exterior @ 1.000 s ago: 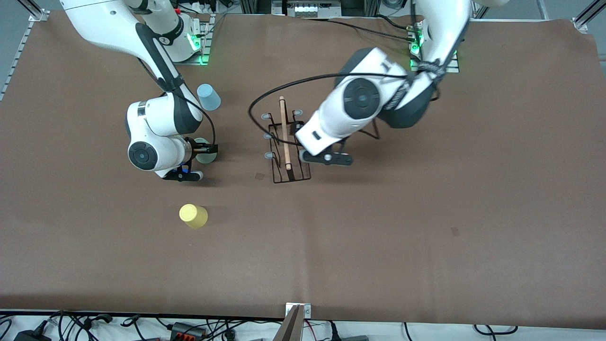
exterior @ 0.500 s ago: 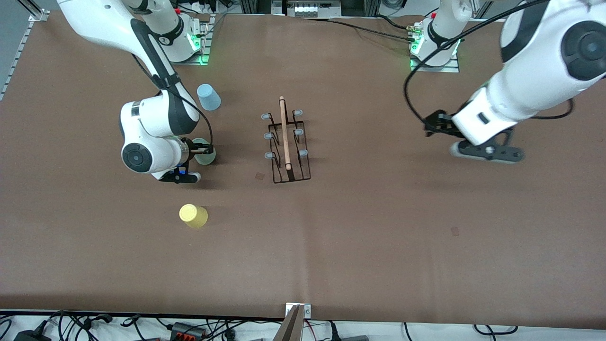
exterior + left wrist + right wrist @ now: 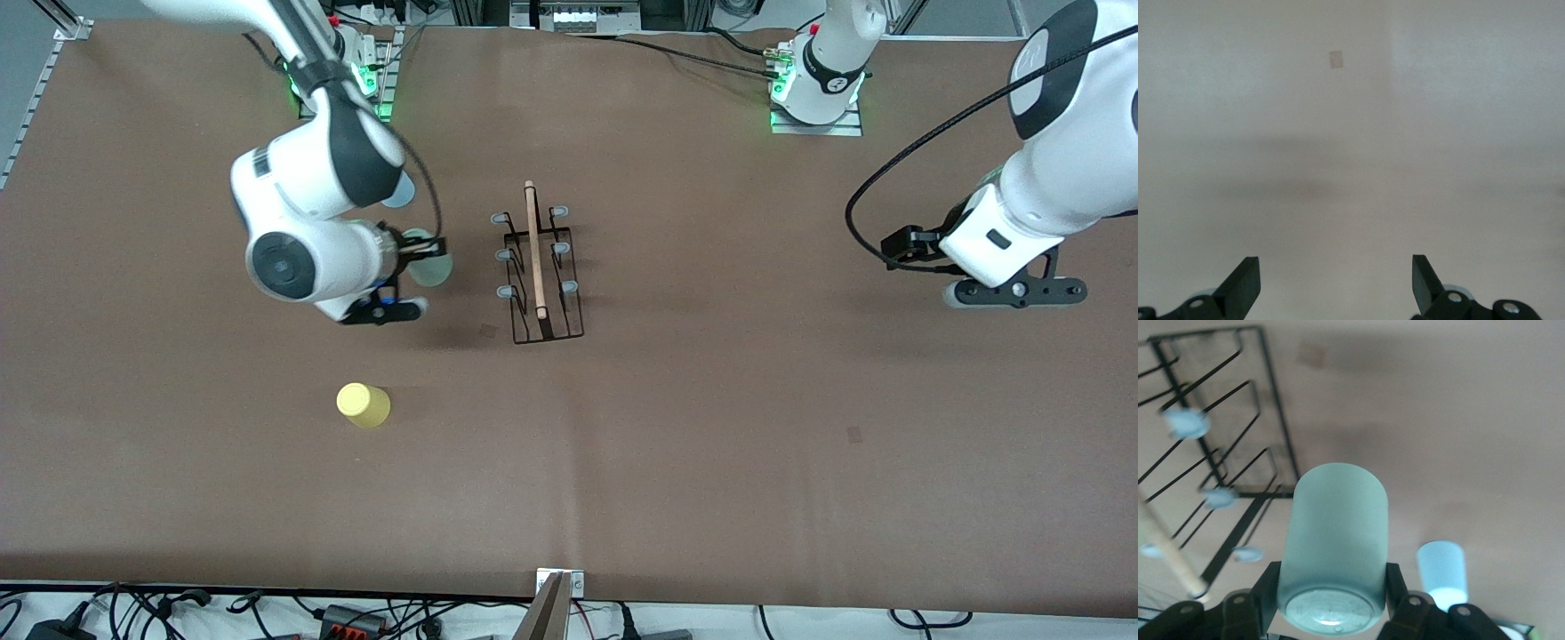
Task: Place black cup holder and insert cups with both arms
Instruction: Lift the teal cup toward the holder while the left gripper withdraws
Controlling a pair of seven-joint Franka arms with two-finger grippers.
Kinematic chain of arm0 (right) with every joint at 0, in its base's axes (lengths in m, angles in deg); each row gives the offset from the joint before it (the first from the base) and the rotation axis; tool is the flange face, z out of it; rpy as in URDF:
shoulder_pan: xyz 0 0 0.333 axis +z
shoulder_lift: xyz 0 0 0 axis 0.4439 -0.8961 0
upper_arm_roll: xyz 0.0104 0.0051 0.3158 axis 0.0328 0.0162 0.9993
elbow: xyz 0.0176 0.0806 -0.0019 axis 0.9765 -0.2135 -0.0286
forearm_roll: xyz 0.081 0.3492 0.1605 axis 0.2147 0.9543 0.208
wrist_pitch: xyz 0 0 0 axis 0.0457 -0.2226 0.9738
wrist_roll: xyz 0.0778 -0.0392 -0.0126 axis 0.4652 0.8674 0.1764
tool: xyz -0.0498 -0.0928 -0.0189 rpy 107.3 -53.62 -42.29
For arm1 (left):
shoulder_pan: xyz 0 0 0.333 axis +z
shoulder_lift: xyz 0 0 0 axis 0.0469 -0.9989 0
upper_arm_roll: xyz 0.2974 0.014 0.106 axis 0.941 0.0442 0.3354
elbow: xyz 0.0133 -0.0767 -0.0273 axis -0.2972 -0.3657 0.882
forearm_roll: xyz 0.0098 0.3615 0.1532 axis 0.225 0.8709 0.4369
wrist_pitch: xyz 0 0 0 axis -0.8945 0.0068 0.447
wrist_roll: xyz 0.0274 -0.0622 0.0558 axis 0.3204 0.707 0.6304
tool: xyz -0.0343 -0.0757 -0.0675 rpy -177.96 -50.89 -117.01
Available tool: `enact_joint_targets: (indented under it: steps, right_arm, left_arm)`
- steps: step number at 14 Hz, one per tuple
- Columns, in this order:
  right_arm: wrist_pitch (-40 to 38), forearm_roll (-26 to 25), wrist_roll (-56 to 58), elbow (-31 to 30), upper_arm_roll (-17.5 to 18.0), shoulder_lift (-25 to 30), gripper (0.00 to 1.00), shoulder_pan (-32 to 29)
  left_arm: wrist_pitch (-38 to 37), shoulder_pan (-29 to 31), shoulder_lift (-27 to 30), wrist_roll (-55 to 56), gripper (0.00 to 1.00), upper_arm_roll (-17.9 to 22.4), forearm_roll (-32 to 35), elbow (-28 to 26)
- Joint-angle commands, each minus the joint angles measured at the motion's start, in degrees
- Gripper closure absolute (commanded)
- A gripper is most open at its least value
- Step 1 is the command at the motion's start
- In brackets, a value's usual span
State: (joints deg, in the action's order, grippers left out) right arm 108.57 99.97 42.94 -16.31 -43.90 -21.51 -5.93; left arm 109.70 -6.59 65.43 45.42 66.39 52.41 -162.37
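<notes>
The black cup holder (image 3: 537, 265) stands upright on the table (image 3: 711, 444), and every other place is given from it. The right gripper (image 3: 425, 260) is held in the air just beside the holder, toward the right arm's end of the table, and its jaws are closed on the pale grey-green cup (image 3: 430, 263); in the right wrist view the cup (image 3: 1334, 547) is seen pinched across its body by the two fingers (image 3: 1399, 590), its closed base turned toward that camera. The left gripper (image 3: 909, 245) is held over bare table well apart from the holder, toward the left arm's end; that arm waits, and its jaws are seen spread wide with nothing between them (image 3: 1336, 283).

The step in hand is judged to be the carrying of the gripped cup to a peg. For this to be done well, the cup's open mouth should be lined up squarely over one pale cap on the near row, the wooden rod handle (image 3: 534, 250) should be cleared, and the cup should be lowered straight along the peg before the grip is released, so that the light wire frame is not pushed or tipped.

Three cups are counted: the gripped one, a light blue cup (image 3: 401, 189) partly hidden by the right arm and farther from the front camera than the holder's middle, and a yellow cup (image 3: 363, 404) nearer to that camera than the holder. One holder is counted, with six capped pegs, all bare.
</notes>
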Motion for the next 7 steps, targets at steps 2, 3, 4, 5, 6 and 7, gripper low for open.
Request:
enact_joint_targets:
  steps: [2,3,4,5,6,7]
  right_arm:
    - [-0.9,0.7,-8.3,1.7,0.9,0.1,0.70,5.1]
    - [-0.9,0.8,-9.5,1.8,1.0,0.1,0.70,6.2]
    - [-0.8,0.8,-10.4,2.0,1.0,0.0,0.70,6.9]
    - [-0.8,1.4,-10.7,2.2,1.0,-0.1,0.69,7.4]
    - [-0.9,2.1,-10.7,2.1,1.0,-0.1,0.69,7.5]
    - [-0.9,2.2,-10.6,2.1,1.0,-0.1,0.69,7.5]
  left_arm:
    - [7.8,1.5,8.1,0.3,0.00,-0.3,0.3,-11.2]
    - [8.6,1.6,9.2,0.5,0.00,-0.4,0.3,-12.5]
    - [8.7,1.6,9.1,0.6,0.00,-0.4,0.3,-12.3]
    - [8.9,1.6,8.8,0.6,0.00,-0.4,0.4,-11.6]
    - [8.6,1.6,7.8,0.7,0.00,-0.4,0.4,-10.3]
    - [8.6,1.6,7.4,0.7,0.00,-0.5,0.4,-9.8]
